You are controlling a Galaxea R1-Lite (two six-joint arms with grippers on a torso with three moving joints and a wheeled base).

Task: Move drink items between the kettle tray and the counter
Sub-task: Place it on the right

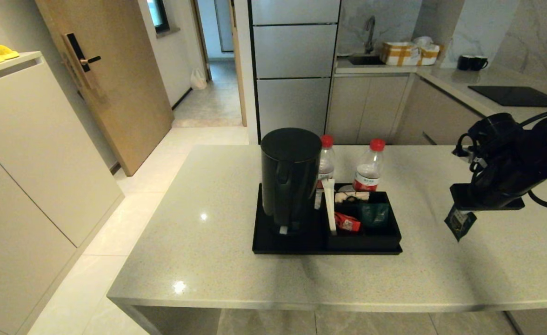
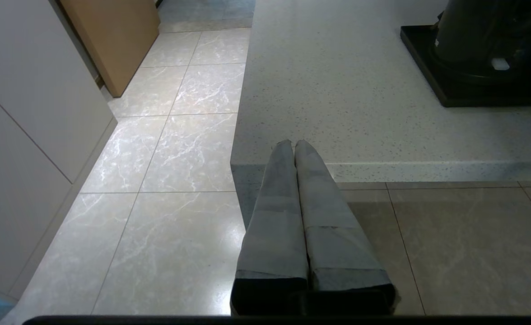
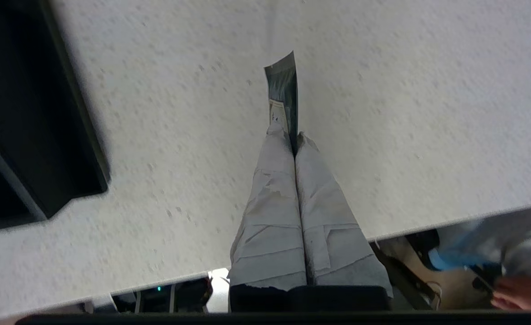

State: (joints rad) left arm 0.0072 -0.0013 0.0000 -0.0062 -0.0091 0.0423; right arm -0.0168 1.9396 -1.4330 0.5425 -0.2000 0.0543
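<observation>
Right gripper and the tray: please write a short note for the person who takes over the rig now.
Right gripper: shut on the dark green sachet, held in the air above the counter, to the right of the kettle tray.
Left gripper: shut, empty, parked low at the counter's near left edge.
On the tray: the kettle stands on the left part, and the sachet box holds other sachets.
Two water bottles stand at the tray's far side.
Done: one sachet picked up.
Left: put it down in the sachet box; the kettle and bottles are not yet moved.
</observation>
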